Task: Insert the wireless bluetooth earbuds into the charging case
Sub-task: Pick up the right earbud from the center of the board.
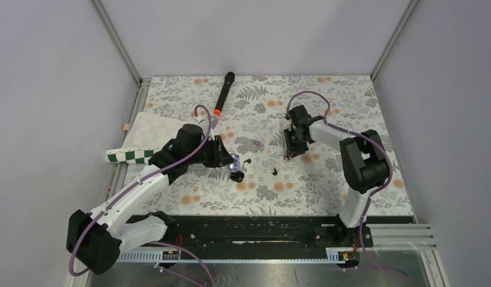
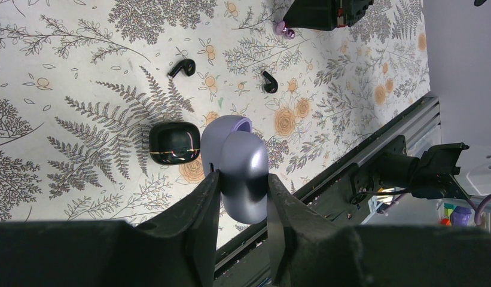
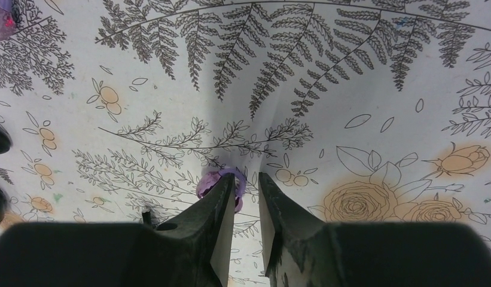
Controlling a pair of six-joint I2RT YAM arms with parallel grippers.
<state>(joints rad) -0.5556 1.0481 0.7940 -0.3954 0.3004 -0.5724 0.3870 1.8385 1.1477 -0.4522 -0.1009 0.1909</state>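
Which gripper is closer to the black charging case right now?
Left. The left gripper, clamped on a purple case, sits right beside the black charging case. The right gripper is well away from it, by a small purple piece.

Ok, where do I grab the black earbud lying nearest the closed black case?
Probably best to pinch the rounded head of the black earbud from straight above, squeezing crosswise to its stem. It lies flat on the table, and the head is its thickest part.
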